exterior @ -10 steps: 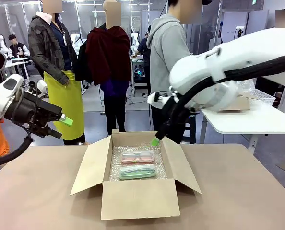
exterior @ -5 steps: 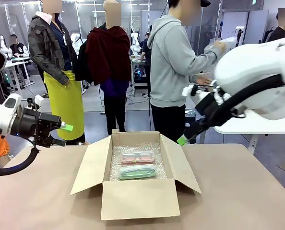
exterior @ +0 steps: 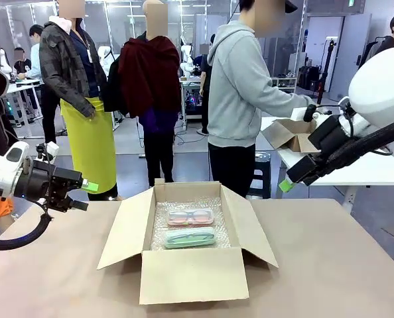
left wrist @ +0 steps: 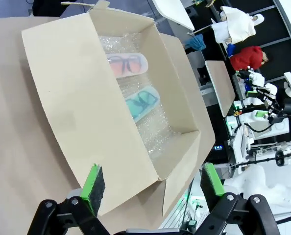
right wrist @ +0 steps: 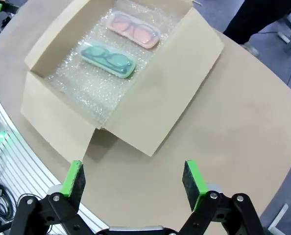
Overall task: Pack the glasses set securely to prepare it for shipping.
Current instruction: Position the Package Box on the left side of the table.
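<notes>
An open brown cardboard box (exterior: 190,271) stands mid-table, lined with bubble wrap (exterior: 184,232). Inside lie the glasses set: a pink case (exterior: 190,216) toward the far side and a mint green case (exterior: 190,237) in front of it. Both cases show in the left wrist view, pink (left wrist: 127,64) and green (left wrist: 142,103), and in the right wrist view, pink (right wrist: 133,29) and green (right wrist: 108,59). My left gripper (exterior: 84,193) hovers open above the table left of the box. My right gripper (exterior: 287,185) hangs open, high and to the right of the box. Neither holds anything.
A person in a grey hoodie (exterior: 243,93) stands behind the box, hands on a small cardboard box (exterior: 291,134) on a white side table (exterior: 356,169). More people stand farther back. The box flaps (exterior: 125,228) spread outward. Bare table lies either side.
My right arm has swung away from the box's far right corner, up and to the right. My left gripper has dropped lower on the left. The person has turned toward the side table.
</notes>
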`<state>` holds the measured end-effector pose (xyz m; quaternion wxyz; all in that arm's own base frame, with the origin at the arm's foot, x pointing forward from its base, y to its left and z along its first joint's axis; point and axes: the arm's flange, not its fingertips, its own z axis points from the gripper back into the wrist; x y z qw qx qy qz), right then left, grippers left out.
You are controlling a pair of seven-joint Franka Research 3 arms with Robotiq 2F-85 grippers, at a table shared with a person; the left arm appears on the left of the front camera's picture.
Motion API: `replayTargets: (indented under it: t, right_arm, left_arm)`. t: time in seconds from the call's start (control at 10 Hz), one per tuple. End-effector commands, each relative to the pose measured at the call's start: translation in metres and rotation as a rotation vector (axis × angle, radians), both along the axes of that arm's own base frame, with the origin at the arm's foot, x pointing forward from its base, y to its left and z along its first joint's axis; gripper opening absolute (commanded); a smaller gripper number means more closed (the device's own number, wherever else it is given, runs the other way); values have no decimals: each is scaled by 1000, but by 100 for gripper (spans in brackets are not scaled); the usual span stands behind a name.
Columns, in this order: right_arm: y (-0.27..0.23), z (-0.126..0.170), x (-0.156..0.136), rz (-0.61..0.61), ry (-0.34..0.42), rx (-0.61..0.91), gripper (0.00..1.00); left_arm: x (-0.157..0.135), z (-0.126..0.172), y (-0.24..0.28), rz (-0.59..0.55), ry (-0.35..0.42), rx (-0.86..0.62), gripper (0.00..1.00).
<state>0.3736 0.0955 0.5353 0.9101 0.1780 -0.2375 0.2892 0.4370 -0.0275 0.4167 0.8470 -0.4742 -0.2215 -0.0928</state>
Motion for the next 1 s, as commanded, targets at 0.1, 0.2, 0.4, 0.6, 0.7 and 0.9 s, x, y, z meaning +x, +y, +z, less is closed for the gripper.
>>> replayTargets:
  t: [0.1, 0.2, 0.4, 0.6, 0.7, 0.9]
  right_arm:
    - [6, -6, 4, 23, -6, 13, 100]
    - [6, -6, 4, 23, -6, 13, 100]
    - [6, -6, 4, 23, -6, 13, 100]
    - [6, -6, 4, 23, -6, 13, 100]
    - [6, -6, 4, 23, -6, 13, 100]
    - [6, -6, 4, 23, -6, 13, 100]
  left_arm:
    - [0, 1, 0, 0, 1, -13, 100]
    - [0, 1, 0, 0, 1, -13, 100]
    - [13, -14, 5, 18, 38, -2, 100]
    - [26, -50, 12, 13, 81, -86, 100]
    - [32, -66, 18, 15, 107, -147, 100]
    - [41, -97, 29, 34, 145, -209, 100]
